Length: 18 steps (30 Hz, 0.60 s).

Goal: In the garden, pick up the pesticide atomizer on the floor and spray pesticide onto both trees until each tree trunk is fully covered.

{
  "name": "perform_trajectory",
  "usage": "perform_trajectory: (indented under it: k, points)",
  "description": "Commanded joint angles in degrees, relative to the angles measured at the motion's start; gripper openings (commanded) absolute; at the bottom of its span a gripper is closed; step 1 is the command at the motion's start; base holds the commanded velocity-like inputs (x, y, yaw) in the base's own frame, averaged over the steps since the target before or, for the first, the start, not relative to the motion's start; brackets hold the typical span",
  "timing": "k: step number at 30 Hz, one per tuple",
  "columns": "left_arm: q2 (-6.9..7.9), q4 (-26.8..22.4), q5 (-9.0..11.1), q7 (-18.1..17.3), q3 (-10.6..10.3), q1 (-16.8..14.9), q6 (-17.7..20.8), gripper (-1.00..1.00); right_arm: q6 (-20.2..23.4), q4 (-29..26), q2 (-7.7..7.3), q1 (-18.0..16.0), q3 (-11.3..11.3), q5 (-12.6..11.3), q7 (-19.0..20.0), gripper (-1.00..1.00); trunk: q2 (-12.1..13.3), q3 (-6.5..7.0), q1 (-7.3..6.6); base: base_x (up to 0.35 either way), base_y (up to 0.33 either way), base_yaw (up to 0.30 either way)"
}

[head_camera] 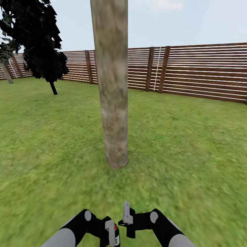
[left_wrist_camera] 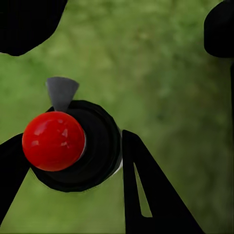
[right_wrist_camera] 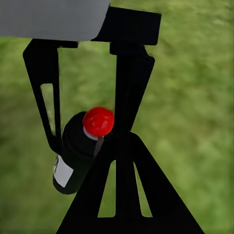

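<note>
A thick mottled beige-grey tree trunk [head_camera: 111,85] rises from the lawn straight ahead, its base about a body length beyond my arms; its crown is out of view. The pesticide atomizer [left_wrist_camera: 73,146], a black bottle with a round red cap and a white label [right_wrist_camera: 62,171], is upright in my left gripper [head_camera: 111,236], which is shut on its body. Low in the head view it shows as a sliver of red and black [head_camera: 116,231]. Beside it my right gripper [head_camera: 127,210] is shut, fingers pressed together [right_wrist_camera: 123,139] with nothing between them, pointing towards the bottle.
Green grass [head_camera: 192,147] spreads on all sides. A brown slatted fence [head_camera: 202,72] closes the back. A black-green conifer [head_camera: 41,44] stands at the back left, and a distant grey trunk [head_camera: 7,73] leans at the far left edge.
</note>
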Motion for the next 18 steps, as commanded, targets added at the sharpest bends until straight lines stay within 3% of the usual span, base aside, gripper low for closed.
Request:
perform_trajectory:
  k: [1, 13, 14, 15, 18]
  points:
    - [-0.21, -0.1, -0.5, -0.2, 0.5, 0.0, -0.2, -1.0, -0.1, -0.1, 0.01, 0.0, 0.0, 0.2, 0.1, -1.0, 0.0, -0.05, -0.01, 0.0, 0.0, 0.0]
    - [-0.32, -0.1, -0.4, -0.2, 0.6, -0.1, -0.2, -1.0, -0.1, -0.1, 0.01, 0.0, 0.0, 0.2, 0.1, -1.0, 0.0, -0.05, -0.01, 0.0, 0.0, 0.0]
    - [-0.3, -0.1, 0.0, -0.2, 0.8, -0.1, -0.3, -1.0, -0.1, -0.1, 0.01, 0.0, 0.0, 0.2, 0.1, -1.0, 0.0, -0.05, -0.01, 0.0, 0.0, 0.0]
    - [-0.22, -0.1, 3.1, -0.3, 0.8, 0.0, -0.4, -1.0, -0.1, -0.1, 0.01, 0.0, 0.0, 0.2, 0.1, -1.0, 0.0, -0.05, -0.01, 0.0, 0.0, 0.0]
    - [-0.2, -0.1, 4.3, -0.4, 0.6, 0.0, -0.5, -1.0, -0.1, -0.1, 0.01, 0.0, 0.0, 0.2, 0.1, -1.0, 0.0, -0.05, -0.01, 0.0, 0.0, 0.0]
